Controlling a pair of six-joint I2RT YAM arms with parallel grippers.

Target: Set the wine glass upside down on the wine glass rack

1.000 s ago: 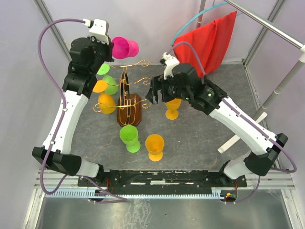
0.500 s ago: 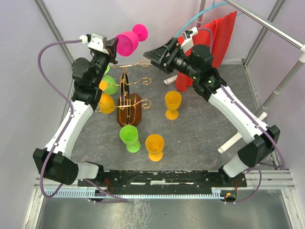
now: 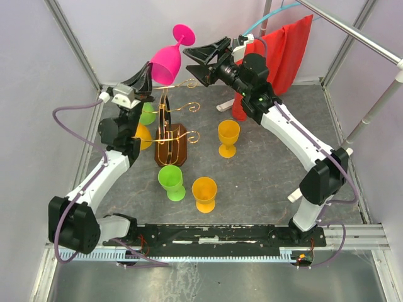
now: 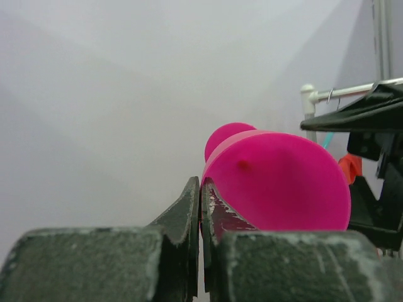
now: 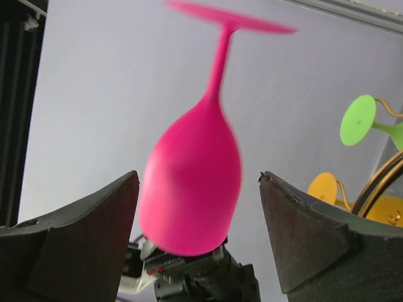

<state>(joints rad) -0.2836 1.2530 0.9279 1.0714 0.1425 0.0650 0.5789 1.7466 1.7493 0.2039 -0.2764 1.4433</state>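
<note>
Left fingers point(image 4: 179, 217): pressed together on the rim of the pink wine glass point(image 3: 167, 63), pinching its thin wall; the glass is held. Right fingers point(image 5: 75, 233): spread wide, holding nothing. In the right wrist view the bowl shows between them with a gap on each side.

Orientation: inverted, rim down at the left fingers, foot uppermost. The long axis is tilted, with the foot leaning toward the back wall.

Position: in the air over the far end of the wine glass rack point(image 3: 171, 141), clear of its gold wire arms.

Rack: upright on the grey tabletop point(image 3: 264, 182). A green glass point(image 3: 147, 113) and an orange glass point(image 3: 140, 135) hang on its left side; open room lies on its right.

Tabletop: a lime glass point(image 3: 170, 181), an amber glass point(image 3: 204, 192) and a yellow glass point(image 3: 228, 138) stand near the base.

Surroundings: a red cloth point(image 3: 283, 50) hangs at the back right; pale walls enclose the cell.
</note>
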